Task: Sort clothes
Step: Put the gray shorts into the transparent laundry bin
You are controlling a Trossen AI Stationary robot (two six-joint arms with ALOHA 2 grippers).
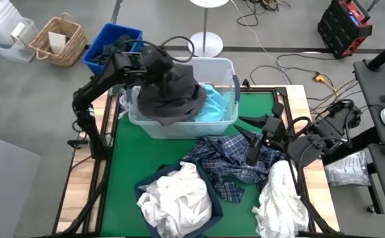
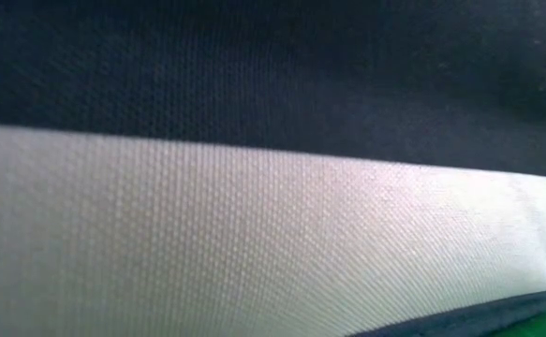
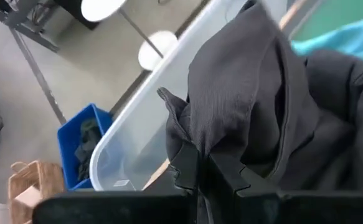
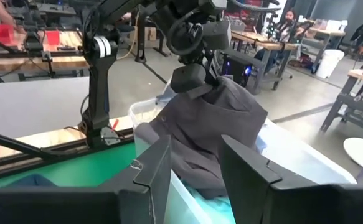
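My left gripper [image 1: 160, 66] is over the clear plastic tub [image 1: 228, 66] at the table's far side, shut on a dark grey garment [image 1: 172, 92]. A teal garment [image 1: 215, 106] lies inside the tub beside it. A blue-and-white plaid shirt [image 1: 228, 162] lies spread on the green mat. My right gripper [image 1: 253, 155] hovers open and empty over the plaid shirt. White garments [image 1: 179, 198] fill a navy fabric bin [image 1: 142, 188] at the near edge. Another white garment [image 1: 281, 195] lies at the near right. The low view is blocked by fabric close to the lens. My left gripper pinches a bunched fold of the dark grey garment [image 3: 197, 146] between its two fingers, at the garment's upper end. It comes from above, slanting from the table's left. The garment hangs below the fingers in slack folds [image 4: 212, 124], and its lower part reaches down into the tub.
Beyond the table's far left corner stand a blue bin [image 1: 109, 43] holding dark cloth and a wicker basket [image 1: 60, 39]. Cables and equipment lie to the right of the table. Bare green mat [image 1: 129, 155] shows at the left.
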